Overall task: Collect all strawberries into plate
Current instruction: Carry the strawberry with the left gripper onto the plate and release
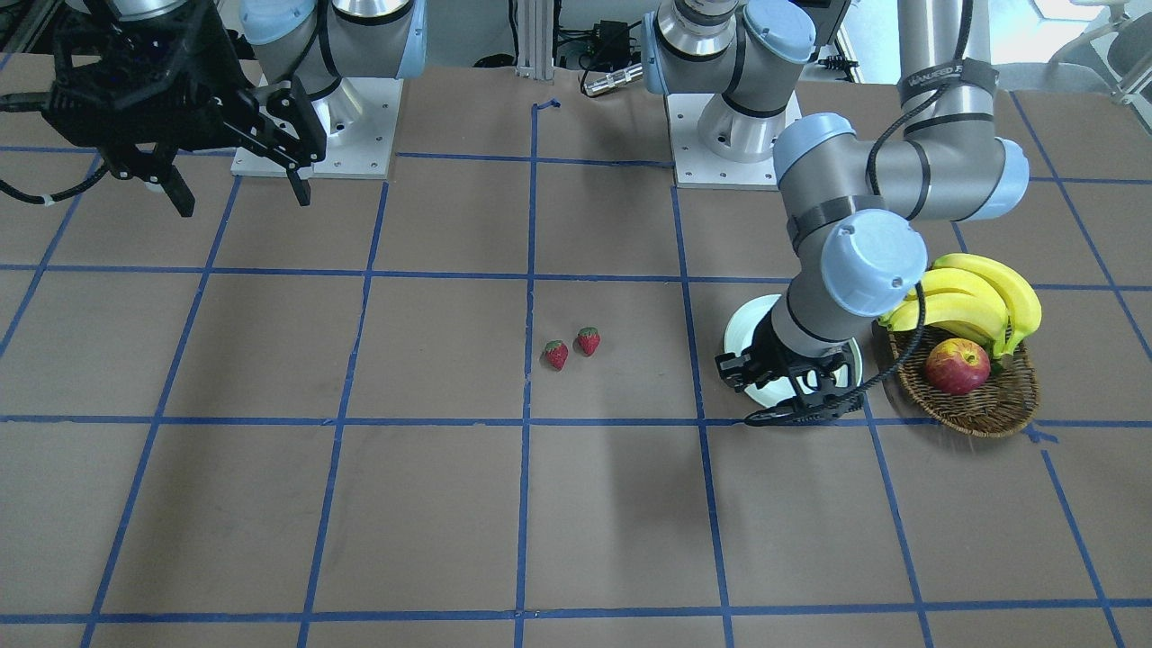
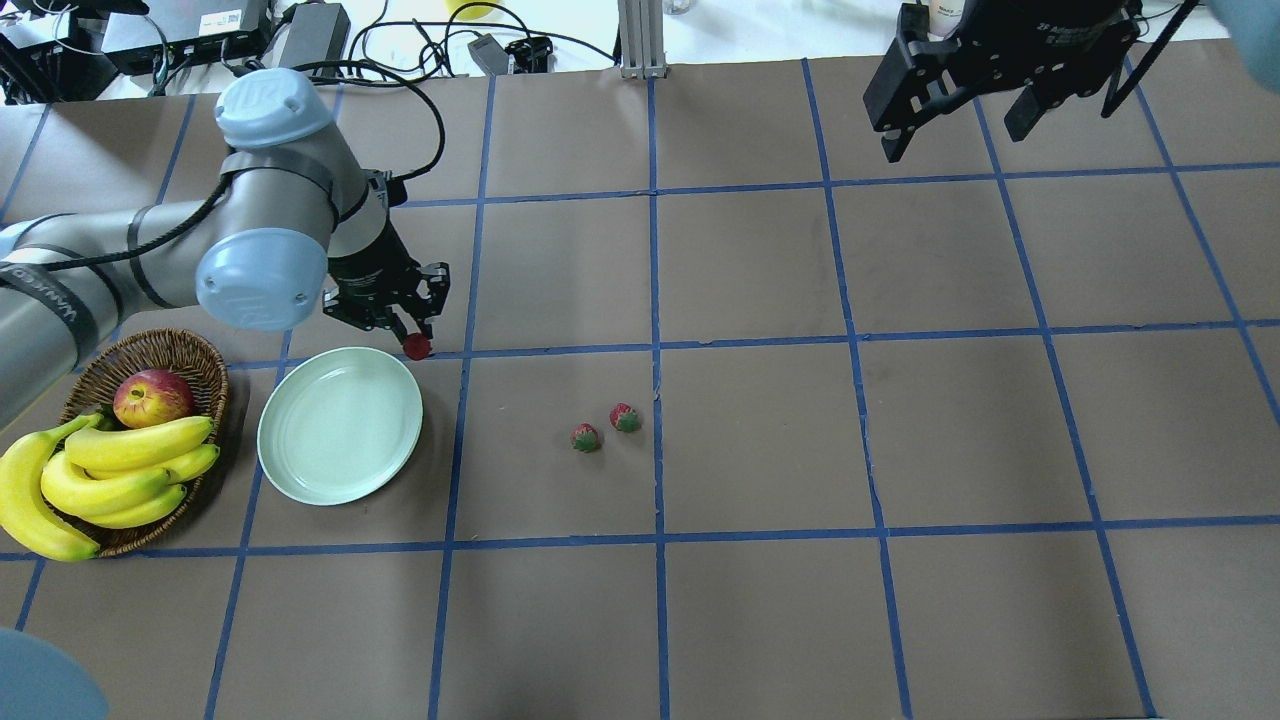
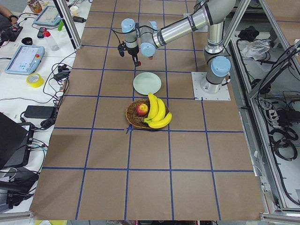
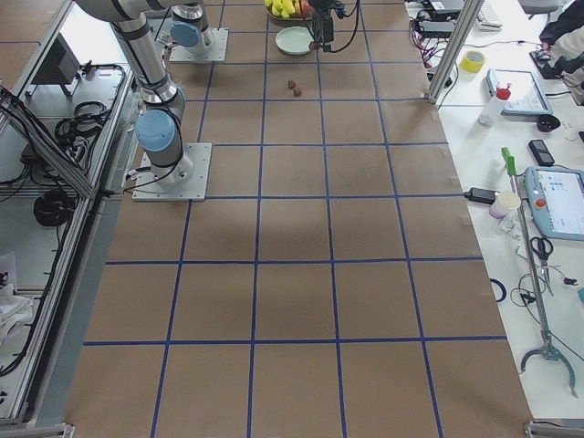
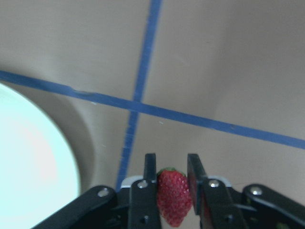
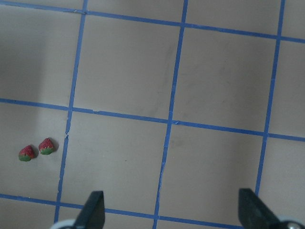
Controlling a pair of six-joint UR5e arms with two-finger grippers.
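My left gripper (image 2: 412, 338) is shut on one strawberry (image 5: 174, 198), which also shows in the overhead view (image 2: 417, 347). It holds the berry just past the far right rim of the mint-green plate (image 2: 340, 425), above the table; the plate's edge (image 5: 28, 167) lies to the left in the left wrist view. The plate holds nothing. Two more strawberries (image 2: 585, 437) (image 2: 625, 417) lie side by side on the table near the middle, to the right of the plate. My right gripper (image 2: 955, 140) is open, empty and raised at the far right.
A brown wicker basket (image 2: 190, 350) with a bunch of bananas (image 2: 110, 475) and a red-yellow apple (image 2: 152, 397) stands just left of the plate. The left arm's forearm passes beyond the basket's far side. Blue tape lines grid the brown table.
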